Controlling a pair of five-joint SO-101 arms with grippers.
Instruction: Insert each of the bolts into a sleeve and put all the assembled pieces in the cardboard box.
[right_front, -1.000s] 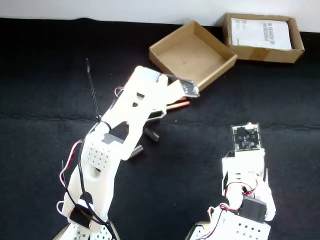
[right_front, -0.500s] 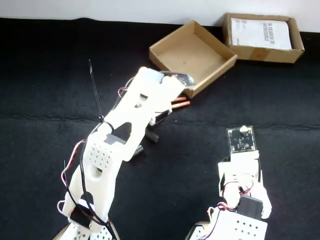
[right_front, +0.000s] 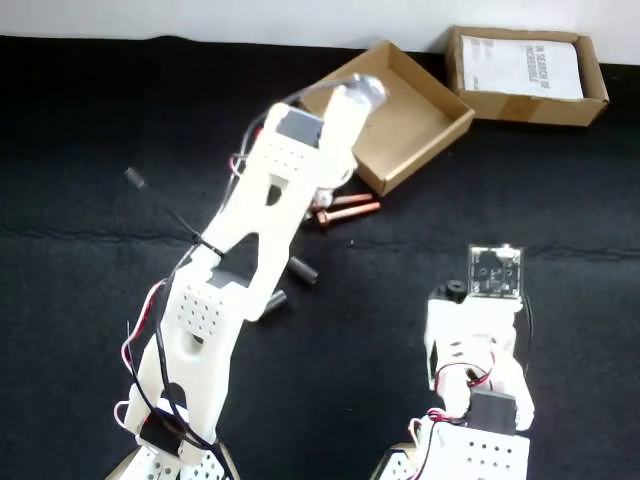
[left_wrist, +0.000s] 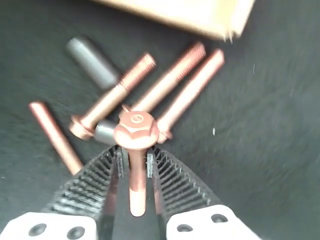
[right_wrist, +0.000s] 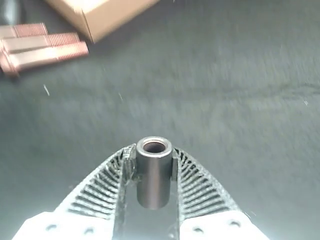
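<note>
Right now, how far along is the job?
Nothing looks finished: the box shows a bare floor where visible. In hand: the left gripper is shut on a bolt and the right gripper on a sleeve, not yet joined. Left: that insertion, plus the loose bolts and sleeves on the table.

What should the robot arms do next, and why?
Probably carry the copper bolt in the left gripper over to the grey sleeve in the right gripper and aim it at the open hole: both are held but apart.
</note>
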